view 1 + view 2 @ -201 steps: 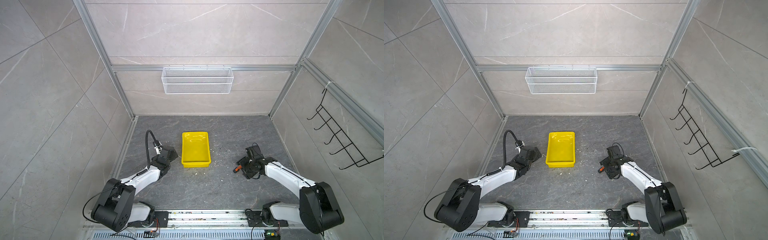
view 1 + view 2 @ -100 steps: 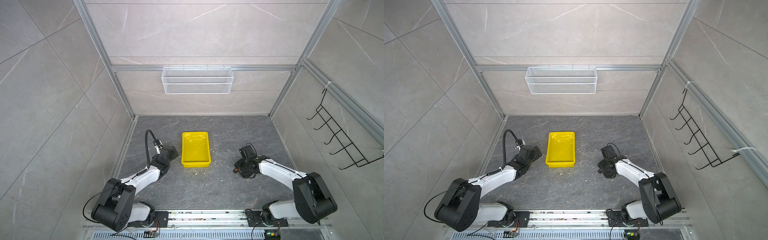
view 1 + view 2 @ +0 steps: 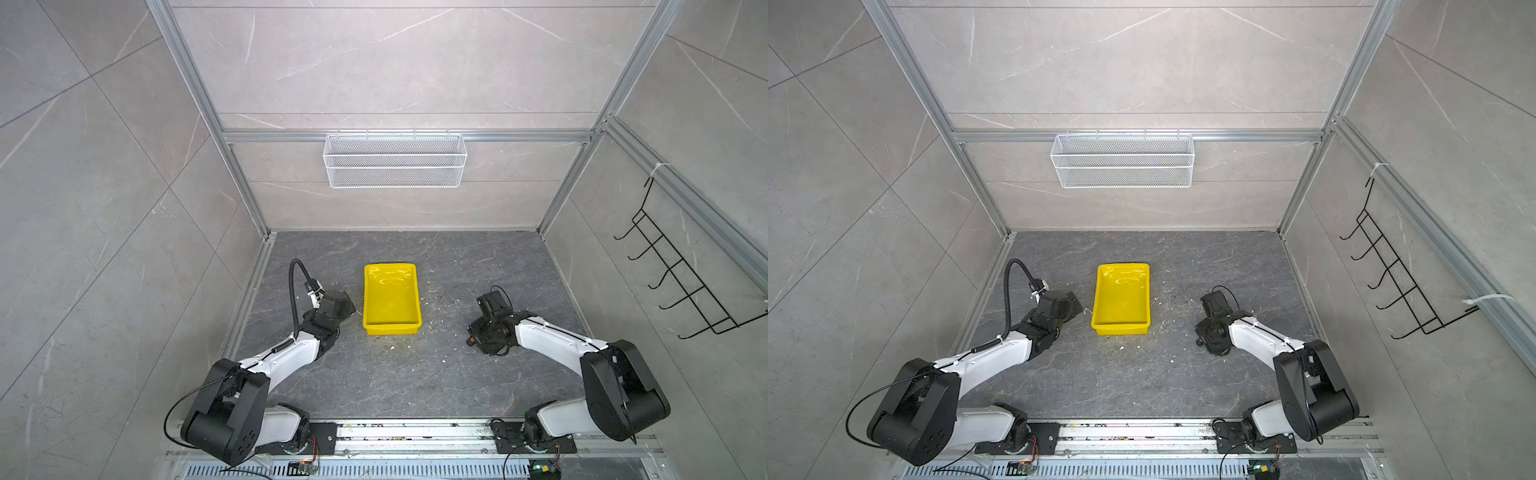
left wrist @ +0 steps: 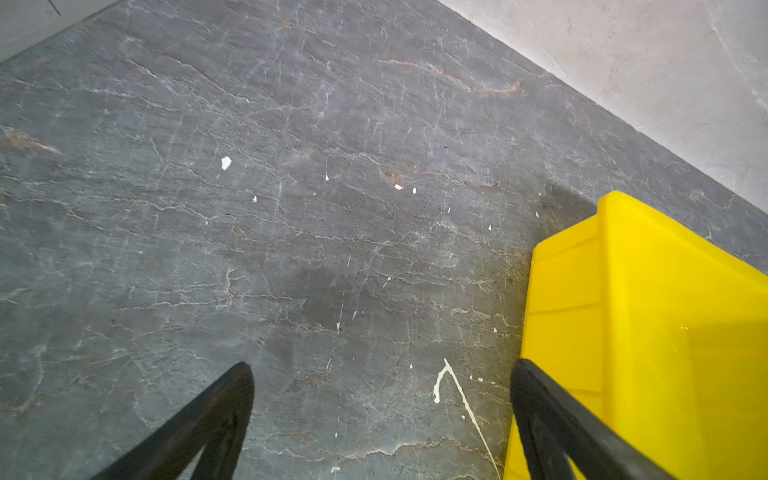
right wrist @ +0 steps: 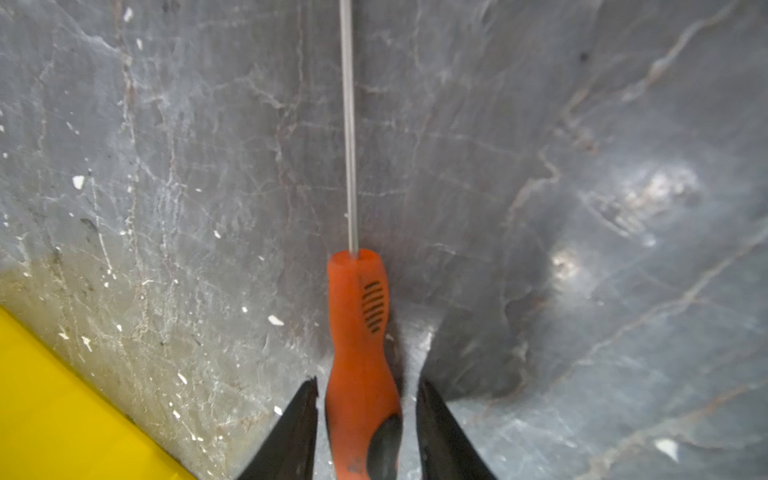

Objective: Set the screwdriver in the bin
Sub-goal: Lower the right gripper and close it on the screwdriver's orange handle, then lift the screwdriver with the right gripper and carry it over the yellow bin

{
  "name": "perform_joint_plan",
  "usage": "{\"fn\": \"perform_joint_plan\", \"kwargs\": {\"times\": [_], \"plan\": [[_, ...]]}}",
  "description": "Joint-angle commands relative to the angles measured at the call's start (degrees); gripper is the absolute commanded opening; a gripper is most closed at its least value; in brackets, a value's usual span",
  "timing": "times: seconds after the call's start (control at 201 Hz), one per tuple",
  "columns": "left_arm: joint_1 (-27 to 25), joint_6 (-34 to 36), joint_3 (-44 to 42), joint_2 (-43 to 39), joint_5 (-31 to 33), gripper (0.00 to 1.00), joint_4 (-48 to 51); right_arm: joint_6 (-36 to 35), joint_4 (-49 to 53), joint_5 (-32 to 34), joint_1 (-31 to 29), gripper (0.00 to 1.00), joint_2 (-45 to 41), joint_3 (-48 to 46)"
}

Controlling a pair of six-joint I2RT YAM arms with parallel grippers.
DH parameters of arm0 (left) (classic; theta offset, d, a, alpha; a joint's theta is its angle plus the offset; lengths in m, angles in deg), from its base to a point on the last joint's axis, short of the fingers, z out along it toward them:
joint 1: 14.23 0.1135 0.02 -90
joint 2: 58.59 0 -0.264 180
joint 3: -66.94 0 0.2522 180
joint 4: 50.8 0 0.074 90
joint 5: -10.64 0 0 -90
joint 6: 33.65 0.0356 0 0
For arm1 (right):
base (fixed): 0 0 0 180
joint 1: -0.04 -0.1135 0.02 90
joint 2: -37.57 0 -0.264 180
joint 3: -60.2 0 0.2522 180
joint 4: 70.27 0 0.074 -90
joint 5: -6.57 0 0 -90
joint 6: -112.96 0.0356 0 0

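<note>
While the screwdriver [image 5: 357, 332] is lying on the dark surface [image 3: 415, 374], off to the right of the yellow bin [image 3: 390, 303] and outside it, the right gripper [image 5: 365, 386] is straddling its orange handle, with the jaws standing slightly open and a thin gap showing on each side. The left gripper [image 4: 382, 365] is hovering just beside the bin's left wall, jaws spread wide and holding nothing.

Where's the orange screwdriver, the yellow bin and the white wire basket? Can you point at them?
screwdriver [image 5: 357, 332]: right wrist view, on the middle of its orange handle.
bin [image 3: 392, 329]: in a top view, on its near outer wall.
basket [image 3: 395, 176]: in a top view, on its mesh front.
</note>
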Motion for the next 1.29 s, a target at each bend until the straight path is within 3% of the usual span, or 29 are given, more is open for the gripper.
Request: {"fn": "perform_joint_plan", "kwargs": {"times": [0.0, 0.119, 0.413, 0.567, 0.885, 1.014, 1.288], "plan": [[0.22, -0.01, 0.73, -1.46, 2.73, 0.98, 0.53, 0.56, 1.46, 1.23, -0.32, 0.36, 0.2, -1.42], [0.22, -0.44, 0.91, -1.02, 1.54, 0.98, 0.55, 0.4, 1.52, 0.99, -0.33, 0.27, -1.94, -1.85], [0.21, -4.3, 0.27, 0.1, 1.22, 0.98, 0.83, -0.2, 8.03, 4.87, -2.45, 0.27, -11.02, -1.75], [0.28, -7.88, -0.68, 0.83, 0.12, 0.98, 0.01, -0.56, 10.21, 8.6, -7.86, 0.27, -10.67, 2.78], [0.98, -8.26, -2.31, 1.97, -1.16, 0.97, -4.66, -12.55, 22.05, 26.6, -25.1, 0.27, 12.75, 38.48], [1.2, -8.4, -2.41, 1.56, -1.08, 0.97, -4.2, -18.15, 23.08, 21.86, -27.58, 0.28, 24.26, 52.45], [1.18, -8.4, -3.7, -0.65, -1.01, 0.96, -5.12, -22.38, 25.25, 10.47, -29.51, 0.28, 41.45, 69.11]]}}
